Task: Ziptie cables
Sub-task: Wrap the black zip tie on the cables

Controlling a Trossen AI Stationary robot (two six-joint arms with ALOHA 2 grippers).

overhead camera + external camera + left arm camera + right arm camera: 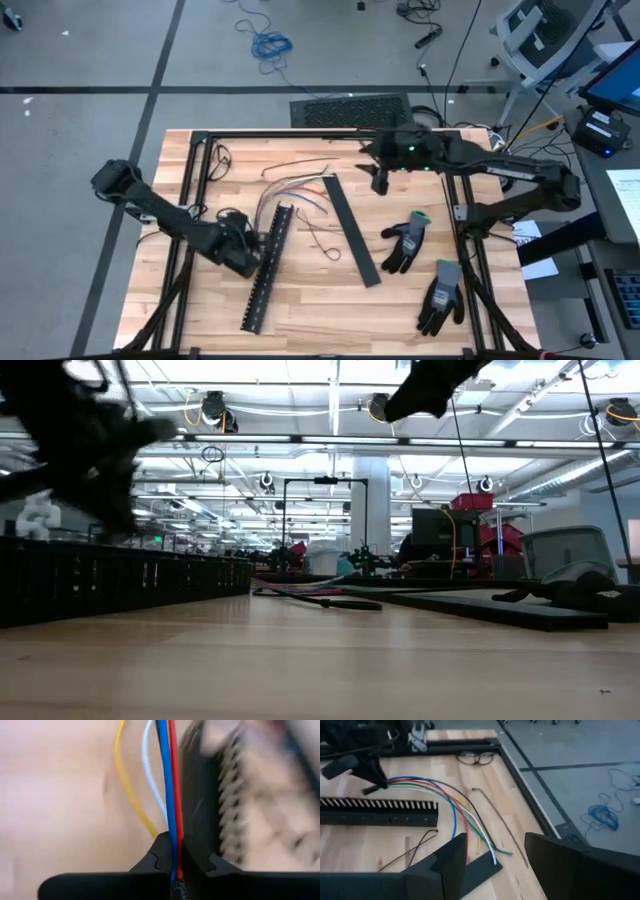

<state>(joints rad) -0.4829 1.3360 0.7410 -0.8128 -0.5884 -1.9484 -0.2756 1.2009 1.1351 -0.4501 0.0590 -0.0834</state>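
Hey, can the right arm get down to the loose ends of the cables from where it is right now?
Probably yes. The right gripper hangs open above the table's far side, and the cables' free ends lie around the end of the flat black strip just ahead of it. The left gripper pinches them at the other end, beside the slotted strip.

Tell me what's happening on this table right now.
A two-arm robot is working on a loose bundle of coloured cables lying on a wooden table. The left gripper has closed on the blue and red wires at one end of the bundle, right beside the black slotted strip. The right gripper hangs open above the far side of the table, holding nothing. A flat black cover strip and two gloves lie nearby, untouched.
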